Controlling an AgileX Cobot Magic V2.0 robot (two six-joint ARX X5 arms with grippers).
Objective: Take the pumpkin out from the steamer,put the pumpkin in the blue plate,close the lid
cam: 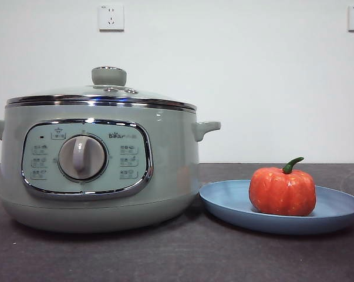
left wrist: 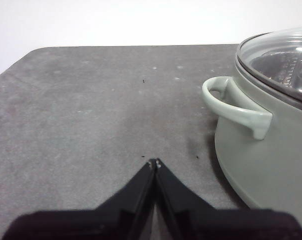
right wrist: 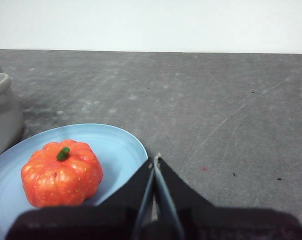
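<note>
Two grippers are seen, and both are idle: the left gripper (left wrist: 155, 162) is held low over bare table (left wrist: 90, 110) just beside the steamer (cam: 100, 170), its jaws pressed together on nothing, and the right gripper (right wrist: 156, 159) is parked near the edge of the blue plate (cam: 335, 205), jaws likewise closed and empty. Neither arm is caught by the front view at all, which suggests both are pulled back and waiting.

And look where the pumpkin (cam: 282, 191) is: it is set upright on the blue plate, green stem curling up, slightly off the plate's centre. The plate itself is laid just beside the steamer's base, perhaps touching it, though the gap cannot be judged from the level view. The lid (cam: 100, 97) is seated flat on the steamer's rim, chrome edge flush all round, knob upright. By these positions every step of the task is judged complete, with nothing left to grip.

Now, what is lost? The steamer's interior is hardly readable: through the glass in the left wrist view only glare and what may be a perforated rack are made out. The steamer's left handle is cut by the front view's edge, and the plate's near side is cropped in the right wrist view.
</note>
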